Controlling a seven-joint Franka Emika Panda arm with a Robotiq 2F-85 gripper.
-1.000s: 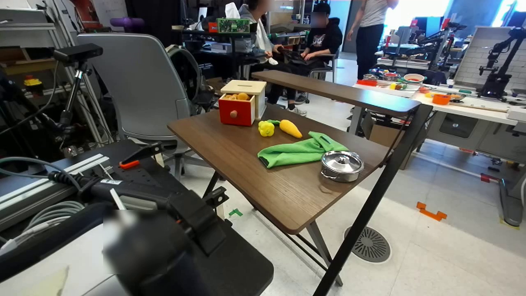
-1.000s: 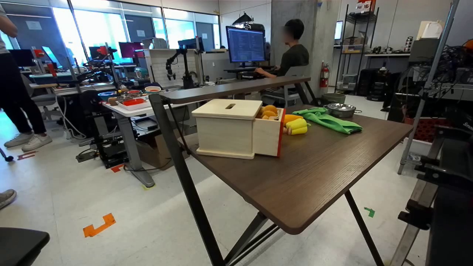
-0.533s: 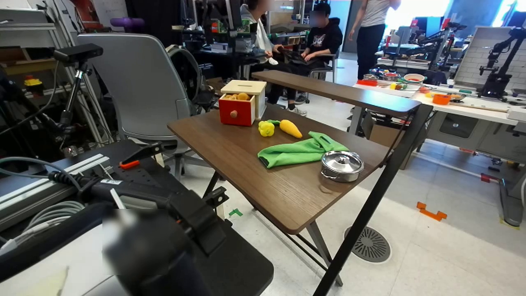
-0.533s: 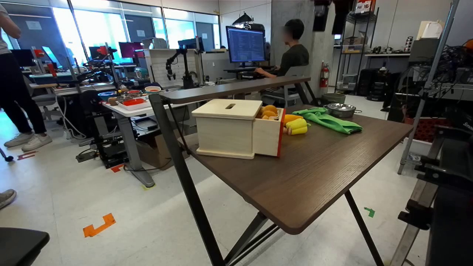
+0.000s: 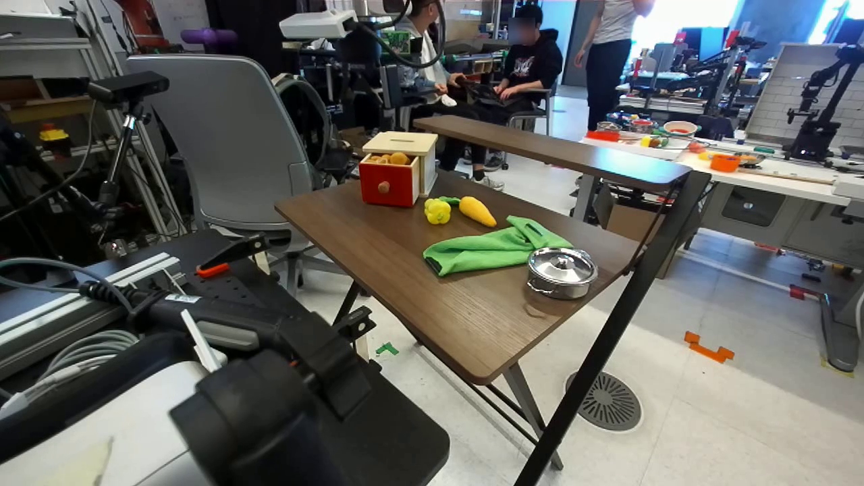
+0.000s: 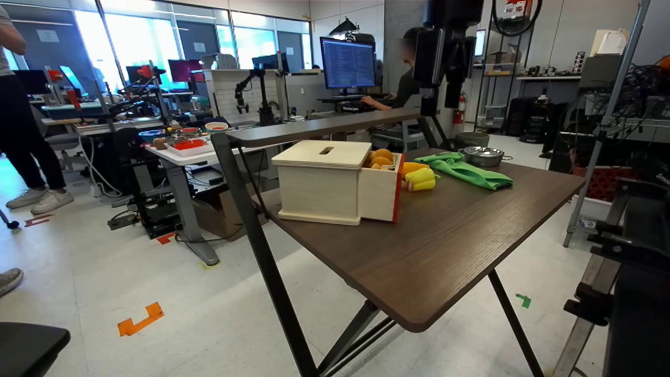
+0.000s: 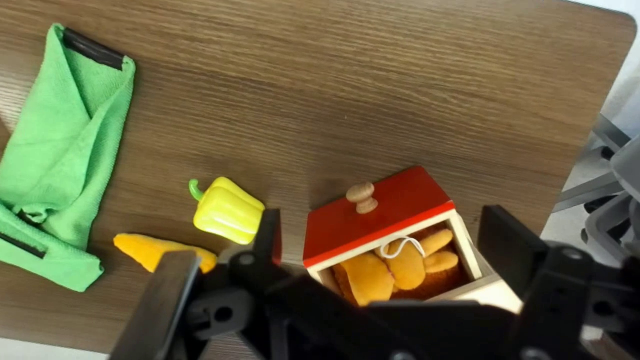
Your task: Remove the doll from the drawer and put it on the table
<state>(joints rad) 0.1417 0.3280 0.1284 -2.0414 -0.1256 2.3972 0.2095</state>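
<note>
A wood-grained brown counter [image 7: 345,90] spans the wrist view; the pincer [image 7: 382,225] stands released and spread at the bottom; lower right, a red-fronted wooden drawer [image 7: 400,207] holds the doll [image 7: 407,270], round-limbed orange plush with a white string [image 7: 411,240]

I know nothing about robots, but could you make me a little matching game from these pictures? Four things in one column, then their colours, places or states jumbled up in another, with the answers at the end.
Things
1. doll
2. bell pepper
3. cloth
4. pot

Colours, places, states
A. green, laid out on the table
B. silvery, with its lid on
C. lying in the open drawer
D. bright yellow

Right pairs: 1-C, 2-D, 3-A, 4-B
</note>
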